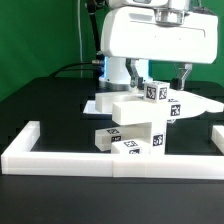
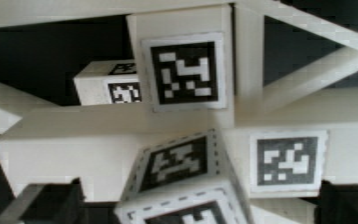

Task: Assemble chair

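The chair is in loose white pieces with black-and-white tags, heaped in the middle of the black table point(image 1: 40, 110). A long blocky piece point(image 1: 130, 108) lies across the heap, and smaller tagged blocks point(image 1: 128, 146) sit at its front. My gripper point(image 1: 160, 78) hangs open right above the top tagged block point(image 1: 155, 93), one dark finger on each side. In the wrist view the gripper point(image 2: 202, 205) straddles a tilted tagged block point(image 2: 202, 195). The dark fingers point(image 2: 48, 202) stand wide apart and clear of it. Beyond lie a broad tagged piece point(image 2: 87, 150) and a tagged upright bar point(image 2: 181, 65).
A long low white border rail point(image 1: 100, 160) runs along the front and turns back at both ends. A flat white piece point(image 1: 205, 103) reaches out from the top of the heap to the exterior view's right. The arm's white body point(image 1: 150, 40) fills the space above, before a green backdrop.
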Controlling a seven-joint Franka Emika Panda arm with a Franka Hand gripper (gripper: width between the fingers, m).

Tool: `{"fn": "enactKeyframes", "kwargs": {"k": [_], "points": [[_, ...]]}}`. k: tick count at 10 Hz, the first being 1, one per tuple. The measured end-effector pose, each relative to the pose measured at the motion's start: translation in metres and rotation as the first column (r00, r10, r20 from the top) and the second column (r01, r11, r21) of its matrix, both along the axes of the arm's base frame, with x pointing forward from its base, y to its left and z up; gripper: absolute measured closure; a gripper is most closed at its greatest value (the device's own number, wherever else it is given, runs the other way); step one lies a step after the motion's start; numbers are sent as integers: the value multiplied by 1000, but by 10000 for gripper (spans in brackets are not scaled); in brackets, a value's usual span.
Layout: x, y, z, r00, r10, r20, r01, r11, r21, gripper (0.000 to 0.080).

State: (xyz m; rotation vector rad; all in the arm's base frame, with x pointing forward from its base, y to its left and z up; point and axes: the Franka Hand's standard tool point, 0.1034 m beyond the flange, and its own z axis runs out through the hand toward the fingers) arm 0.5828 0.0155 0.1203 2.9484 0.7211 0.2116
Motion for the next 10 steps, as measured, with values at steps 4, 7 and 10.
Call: {"fn": "enactKeyframes", "kwargs": {"k": [4, 7, 10], "points": [[0, -3, -1, 1000, 30, -3, -30, 1000, -9, 519], [0, -3, -1, 1000, -8, -1, 8, 1000, -3, 517], [0, -3, -1, 991, -136, 6, 136, 991, 20, 517]]}}
